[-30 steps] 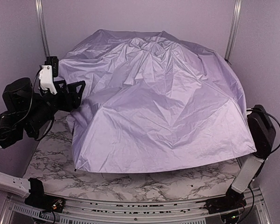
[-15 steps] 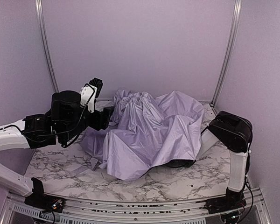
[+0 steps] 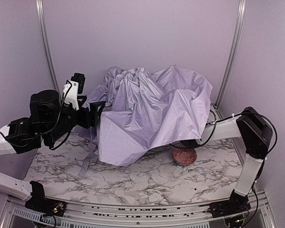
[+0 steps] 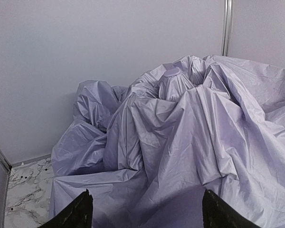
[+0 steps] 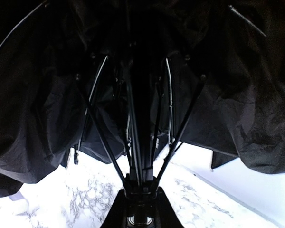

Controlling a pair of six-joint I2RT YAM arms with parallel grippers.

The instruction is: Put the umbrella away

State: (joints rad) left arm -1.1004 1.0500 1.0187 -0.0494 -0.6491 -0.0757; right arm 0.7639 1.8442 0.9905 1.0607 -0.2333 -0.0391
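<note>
centrally, held up above the marble table (image 3: 133, 183), you see the umbrella (image 3: 152, 111). its pale lavender canopy is part-folded and bunched into deep creases toward the back wall (image 3: 133, 38). the hem droops to the tabletop at the left and is lifted off it at the right.

(a) top view. your left gripper (image 3: 96, 113) sits at the canopy's left edge, about level with its middle. you cannot tell from here whether it touches the fabric or is just beside it. your right arm (image 3: 228, 129) reaches in from the right and its end disappears under the canopy, so that gripper is hidden in this view. a red patterned bowl (image 3: 184, 155) rests on the table below the lifted right hem, just beneath that arm.

(b) left wrist view. the two black fingers (image 4: 78, 213) of your left gripper stand wide apart at the bottom edge. only creased lavender cloth lies beyond them, and they hold nothing.

(c) right wrist view. you look up the inside of the umbrella: black underside (image 5: 33, 118), and thin ribs (image 5: 97, 128) fanning out around the central shaft (image 5: 135, 118). your right gripper (image 5: 140, 199) is drawn narrow at the bottom centre, clamped on the lower end of that shaft. white marble shows below the cloth's edge.
</note>
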